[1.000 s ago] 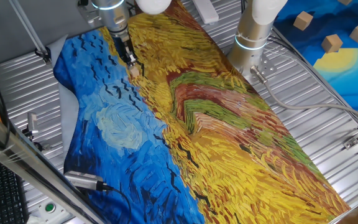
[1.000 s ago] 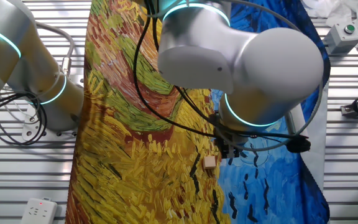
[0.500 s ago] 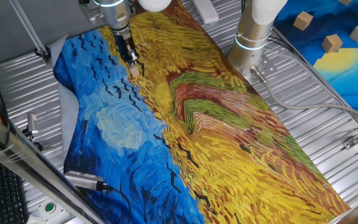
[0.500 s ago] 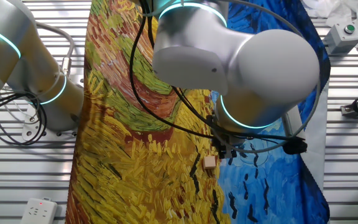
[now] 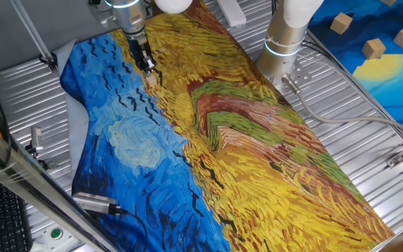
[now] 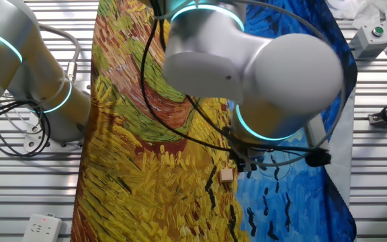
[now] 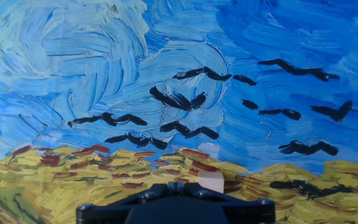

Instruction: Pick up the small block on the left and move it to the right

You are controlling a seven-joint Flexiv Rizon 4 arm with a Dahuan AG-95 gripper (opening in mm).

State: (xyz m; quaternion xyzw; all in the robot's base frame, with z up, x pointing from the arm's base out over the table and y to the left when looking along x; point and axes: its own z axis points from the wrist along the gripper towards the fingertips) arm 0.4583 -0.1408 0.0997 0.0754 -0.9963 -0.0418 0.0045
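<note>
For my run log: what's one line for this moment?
gripper: just above small block | grasp: cannot tell | block: on painted cloth, at blue-yellow border

Table: ribbed metal slats, mostly covered by a painted cloth — blue swirls with black birds on one side, yellow and green wheat strokes on the other. Small block sits on the cloth at the blue-yellow border. Second cloth, blue and yellow, at the far corner, carrying larger tan blocks. Grey box with green button and a white power strip rest on bare slats.
</note>
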